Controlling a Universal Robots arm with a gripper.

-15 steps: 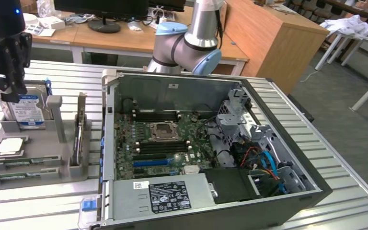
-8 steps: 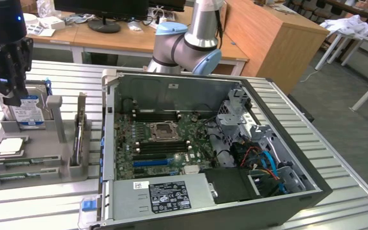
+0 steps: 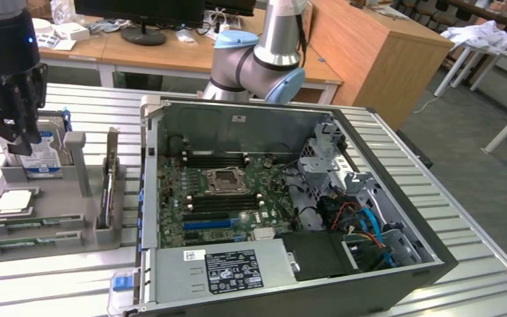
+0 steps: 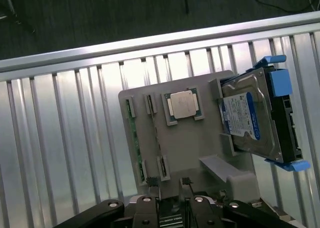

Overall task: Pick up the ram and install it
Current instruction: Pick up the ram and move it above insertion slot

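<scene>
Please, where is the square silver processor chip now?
The processor chip lies flat on the grey holder at the exterior view's left, between the blue-labelled hard drive and the ram.

We're looking into a robotics lab sharing room with an office. A grey-and-blue robot arm is rising behind a ribbed aluminium table, which is carrying an opened computer case and a grey parts holder. Behind it, wooden desks are bearing a monitor, and plain grey floor is showing alongside.
</scene>
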